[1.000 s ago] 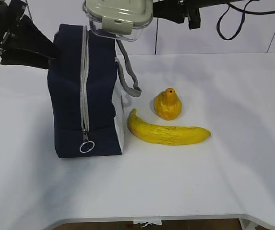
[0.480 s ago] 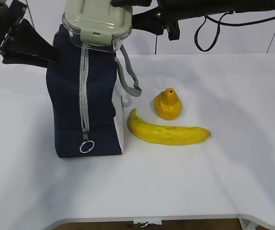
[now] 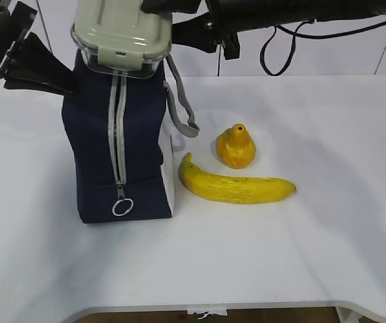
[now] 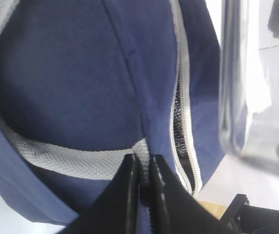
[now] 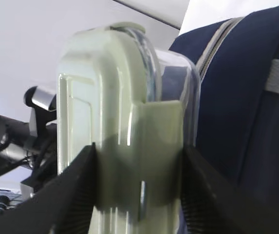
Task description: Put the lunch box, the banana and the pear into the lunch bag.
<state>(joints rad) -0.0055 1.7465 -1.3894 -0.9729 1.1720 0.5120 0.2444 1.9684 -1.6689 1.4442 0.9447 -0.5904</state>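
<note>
White table (image 3: 327, 242); right pincer (image 5: 137, 187) around lunch box (image 5: 124, 131).

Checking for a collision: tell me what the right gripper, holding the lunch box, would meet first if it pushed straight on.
Probably the top of the lunch bag: the right gripper carries the lunch box just over it, pointing towards it; depth is unclear.
</note>
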